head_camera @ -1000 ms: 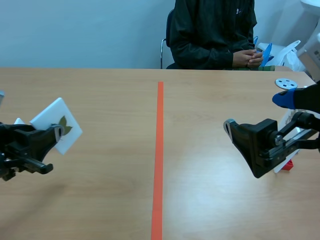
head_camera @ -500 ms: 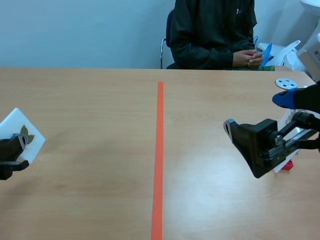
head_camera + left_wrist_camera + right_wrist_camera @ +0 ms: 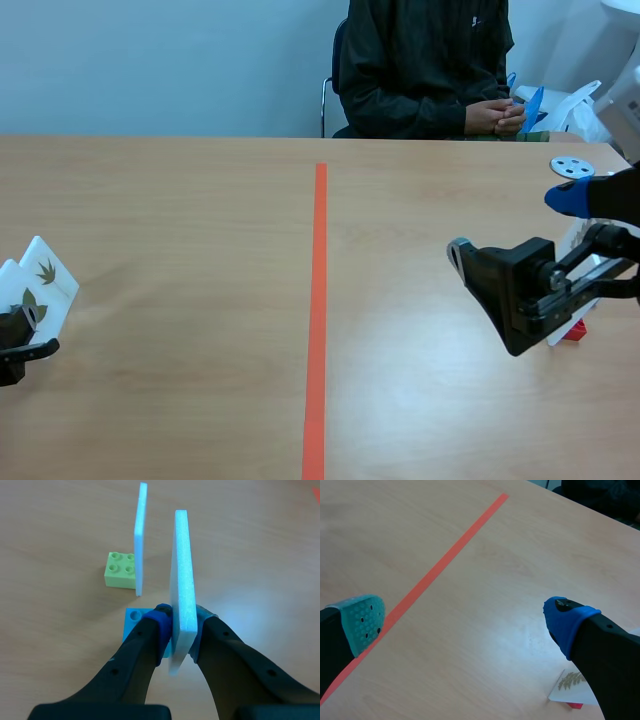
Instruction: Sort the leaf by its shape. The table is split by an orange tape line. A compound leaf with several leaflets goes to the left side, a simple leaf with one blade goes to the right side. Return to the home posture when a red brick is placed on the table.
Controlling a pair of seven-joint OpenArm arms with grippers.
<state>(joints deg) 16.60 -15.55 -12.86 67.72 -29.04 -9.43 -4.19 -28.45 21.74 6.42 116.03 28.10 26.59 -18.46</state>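
- Pads of the left gripper [image 3: 181, 620] pinch a thin white foam card [image 3: 182, 570] between them, held edge-on and upright just above the wooden table [image 3: 200, 200].
- Seen from the scene camera, that card carries a small olive-brown leaf [image 3: 32, 305]; its exact shape is too small to tell. Card and leaf sit far to the left of the orange tape line [image 3: 318, 300].
- Just ahead of the left fingers, slightly to one side, a second white foam card [image 3: 140, 540] stands upright against a light green toy brick [image 3: 120, 570].
- Partly hidden under and behind the left fingertips lies a blue toy brick [image 3: 135, 622].
- Right gripper [image 3: 465, 620] hovers over the table with its fingers spread wide, teal pad [image 3: 362, 620] and blue pad [image 3: 567, 620] well apart, nothing between them.
- Beside the blue-padded finger, a white card with a fern-like leaf [image 3: 572, 685] rests on a red brick [image 3: 575, 706].
- Across the table a person in a dark jacket [image 3: 420, 60] sits with hands clasped.
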